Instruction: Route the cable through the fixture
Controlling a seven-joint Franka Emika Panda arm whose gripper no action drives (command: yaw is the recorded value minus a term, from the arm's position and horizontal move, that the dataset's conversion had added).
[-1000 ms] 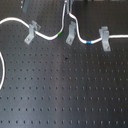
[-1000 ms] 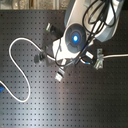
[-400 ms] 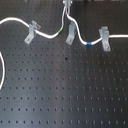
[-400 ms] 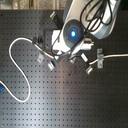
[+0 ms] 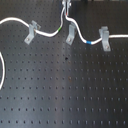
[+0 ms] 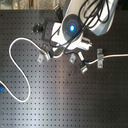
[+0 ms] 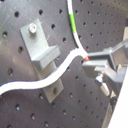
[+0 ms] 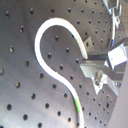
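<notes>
Gripper (image 7: 89, 59) pinching cable (image 7: 60, 72), arm overhead

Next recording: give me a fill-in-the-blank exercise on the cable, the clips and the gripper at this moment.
1. In the first exterior view, the number of metal clips standing on the black perforated board is ____.
2. The cable is white, with a green band and a ____ band.
3. In the first exterior view, the gripper pinches the cable just above the ____ clip.

Missing words: three; blue; middle
</notes>
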